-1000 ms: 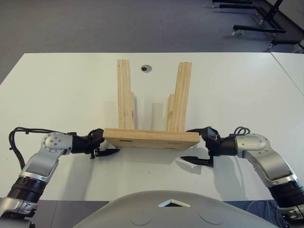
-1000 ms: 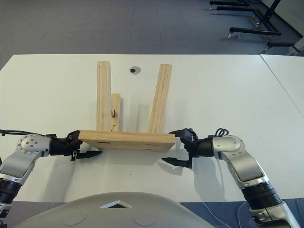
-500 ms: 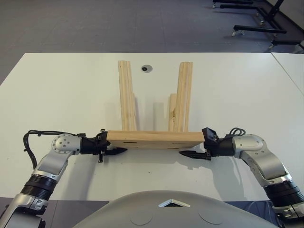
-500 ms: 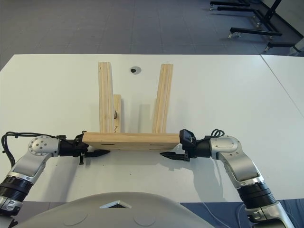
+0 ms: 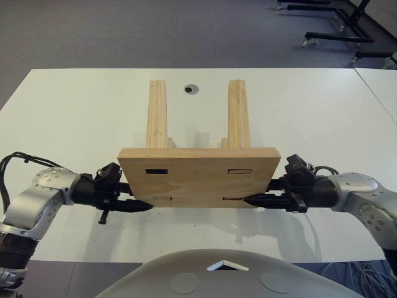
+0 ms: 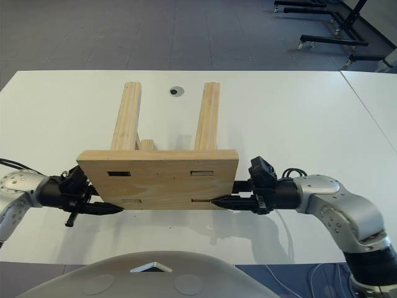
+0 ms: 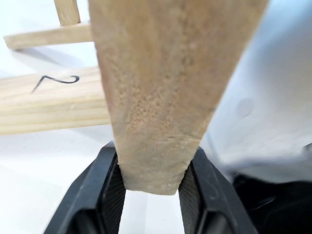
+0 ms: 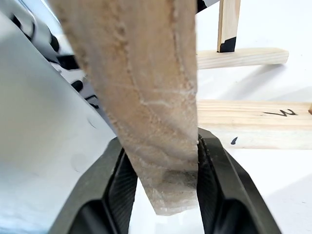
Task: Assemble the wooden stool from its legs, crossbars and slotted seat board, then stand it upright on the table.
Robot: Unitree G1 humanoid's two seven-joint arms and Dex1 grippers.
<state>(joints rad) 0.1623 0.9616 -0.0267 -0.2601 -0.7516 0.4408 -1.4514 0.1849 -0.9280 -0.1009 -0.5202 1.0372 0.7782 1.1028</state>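
The wooden stool is being lifted off its side above the white table (image 5: pixel 322 112). Its slotted seat board (image 5: pixel 198 177) is tipped up, with its flat face toward me. Two legs (image 5: pixel 157 115) (image 5: pixel 238 115) run away from the board across the table. My left gripper (image 5: pixel 127 197) is shut on the board's left edge, and my right gripper (image 5: pixel 273 194) is shut on its right edge. In the left wrist view both pads (image 7: pixel 105 185) pinch the board's edge (image 7: pixel 156 97), with a leg (image 7: pixel 48 107) lying beyond. The right wrist view shows the same grip (image 8: pixel 163 195) on the board (image 8: pixel 146 87).
A small round hole (image 5: pixel 190 89) sits in the table between the legs' far ends. A second table (image 5: pixel 381 81) adjoins at the right. Dark wheeled frames (image 5: pixel 335 34) stand on the floor far behind. Bare tabletop extends to both sides of the stool.
The seat board has turned from edge-on to showing its broad slotted face. Both grippers, the right one newly clamped on its end, have moved mainly upward.
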